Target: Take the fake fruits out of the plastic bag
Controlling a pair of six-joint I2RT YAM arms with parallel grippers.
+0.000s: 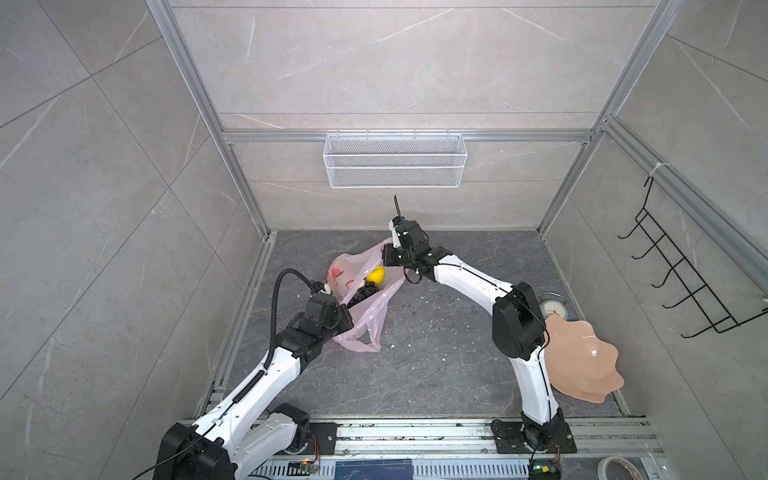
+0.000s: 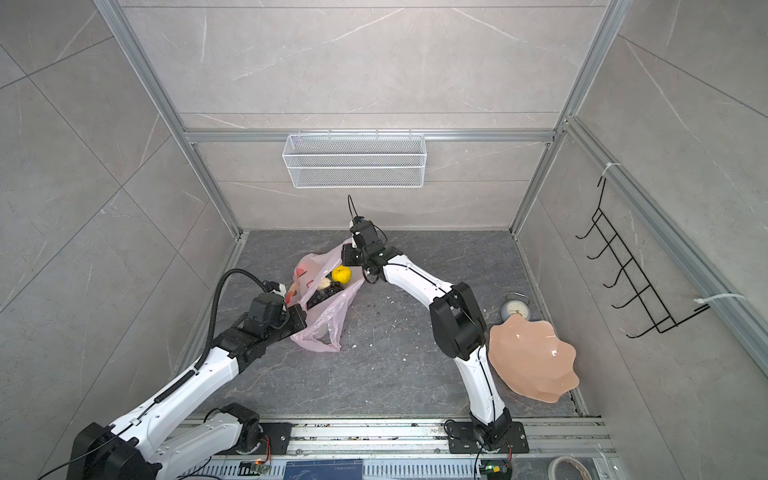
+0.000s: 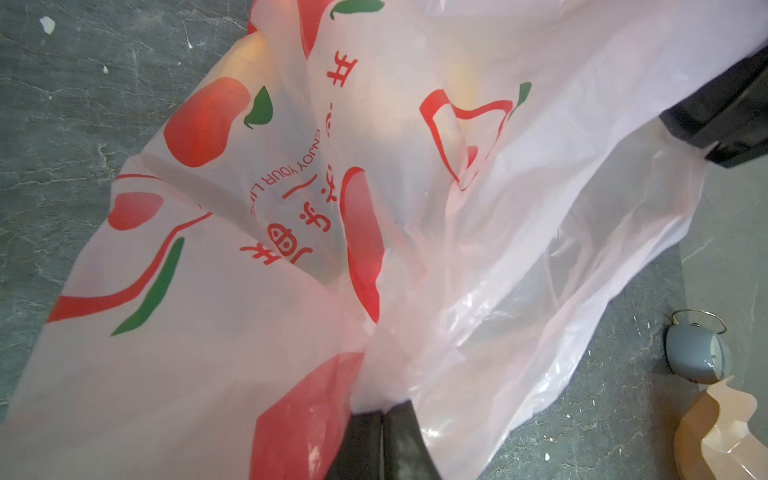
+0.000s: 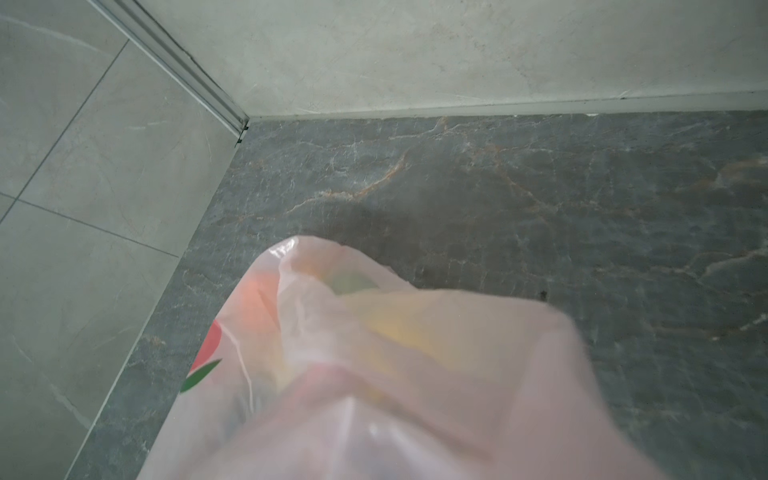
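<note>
Pink, crinkly translucent plastic bag (image 1: 368, 320) pinched by left gripper (image 3: 382, 409); right gripper (image 1: 386, 257) closure unclear; film may slip, mouth collapsing over yellow lemon (image 1: 375, 275).

Both top views high overhead facing down, wrist views close up, all four sharing the plastic bag (image 1: 372, 322)

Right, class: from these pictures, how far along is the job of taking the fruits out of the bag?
Done: nothing yet; no fruit lies outside the bag. In hand: the left gripper is shut on the bag's near edge, the right gripper is at its far edge, and the mouth gapes between them. Left: everything; the lemon and grapes sit inside.
</note>
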